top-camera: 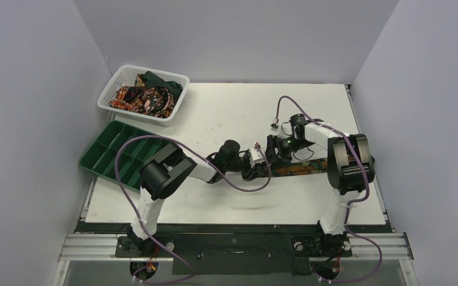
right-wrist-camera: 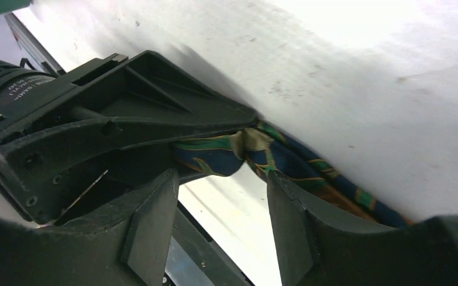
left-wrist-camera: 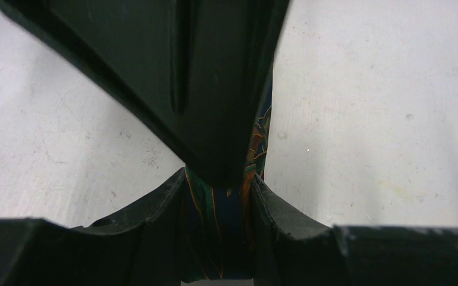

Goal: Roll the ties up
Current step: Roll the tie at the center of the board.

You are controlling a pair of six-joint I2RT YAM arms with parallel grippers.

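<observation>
Now, left gripper (left-wrist-camera: 217, 179): pinching narrowly on the end of the tie (right-wrist-camera: 286, 158), pressing it between both fingers.
right gripper (right-wrist-camera: 219, 179): standing wide, holding nothing, hovering just beside that pinched end.
tie: lying as a strip on the table (top-camera: 226, 107), right of centre.
other ties (top-camera: 146, 98): lying heaped in the basket (top-camera: 132, 113).

A white mesh basket (top-camera: 136, 114) sits at the far left of the white worktop (top-camera: 226, 107). A green compartment tray (top-camera: 104, 156) lies just nearer, along the left edge.
</observation>
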